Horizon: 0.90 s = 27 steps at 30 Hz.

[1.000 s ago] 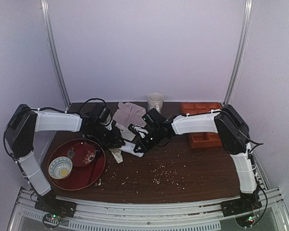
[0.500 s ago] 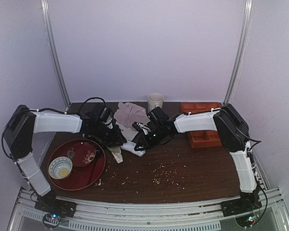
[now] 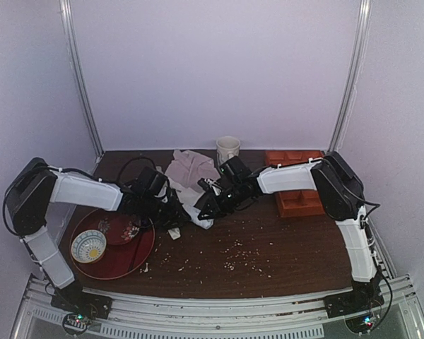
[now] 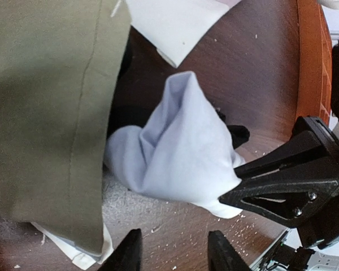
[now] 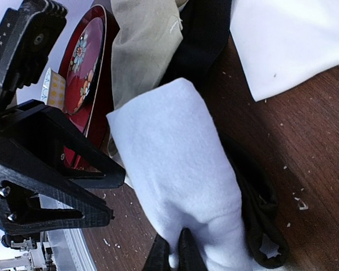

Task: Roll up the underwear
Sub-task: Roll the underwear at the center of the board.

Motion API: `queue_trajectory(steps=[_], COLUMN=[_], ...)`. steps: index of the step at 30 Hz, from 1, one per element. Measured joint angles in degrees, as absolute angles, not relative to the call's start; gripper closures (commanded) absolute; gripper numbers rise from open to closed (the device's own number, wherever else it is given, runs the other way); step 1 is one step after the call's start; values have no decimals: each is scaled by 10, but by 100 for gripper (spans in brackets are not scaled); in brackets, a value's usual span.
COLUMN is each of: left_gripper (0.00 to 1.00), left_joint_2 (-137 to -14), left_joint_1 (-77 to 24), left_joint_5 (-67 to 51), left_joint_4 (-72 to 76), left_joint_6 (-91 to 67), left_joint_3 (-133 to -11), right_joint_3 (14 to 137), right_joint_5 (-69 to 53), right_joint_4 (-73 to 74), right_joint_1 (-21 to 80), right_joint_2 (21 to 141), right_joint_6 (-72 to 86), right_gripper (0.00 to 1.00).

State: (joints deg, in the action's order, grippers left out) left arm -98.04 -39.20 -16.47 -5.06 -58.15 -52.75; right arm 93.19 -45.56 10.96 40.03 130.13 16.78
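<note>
The underwear (image 5: 175,169) lies as a half-formed white bundle on the dark wooden table (image 3: 283,247), in the middle between the two arms, with black trim spilling out along its side; the right gripper (image 5: 172,254) is pressed together on one end of it, white fabric pinched between the tips; the left gripper (image 4: 175,257) hangs spread and holds nothing, just short of the bundle's flank. In the right wrist view the bundle's long axis runs straight away from the pinching fingers, so any further rolling probably turns on that arm (the nearer one, already attached), while the left one faces the bundle side-on. An olive-beige garment (image 4: 45,113) lies just beside the bundle, and a pale pinkish-grey cloth (image 3: 191,168) lies behind. On the left a round red tray (image 3: 127,258) holds a patterned bowl (image 3: 88,246) and a red floral dish (image 3: 124,229); the orange compartment tray (image 3: 300,205) on the right shows nothing inside that I can make out; the mug (image 3: 228,150) at the back hides its contents.
</note>
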Motion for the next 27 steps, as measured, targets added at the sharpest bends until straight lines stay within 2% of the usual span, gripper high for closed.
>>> queue_trajectory(steps=[3,5,6,14,27], left_gripper=[40,28,27,27,25], left_joint_2=[-981,-983,-986,-1023,-1034], left_joint_1=[-392,-392,-394,-409,-437], left_joint_5=[-162,-161,-160,-138,-51], left_joint_4=[-16,17,39,173,274], left_joint_6=[-602,-621,-630,-713,-792], left_joint_3=[-507,-495,-487,-445,-417], right_joint_3=[932,931,931,919,905], right_joint_5=[-457,-457,-457,-466,-480], right_joint_4=[110,109,108,87,62], right_joint_1=[400,400,400,399,396], right_joint_2=[1301,1301,1301,1301,1301], right_joint_6=[168,169,170,180,196], right_gripper=[100,100,100,100,100])
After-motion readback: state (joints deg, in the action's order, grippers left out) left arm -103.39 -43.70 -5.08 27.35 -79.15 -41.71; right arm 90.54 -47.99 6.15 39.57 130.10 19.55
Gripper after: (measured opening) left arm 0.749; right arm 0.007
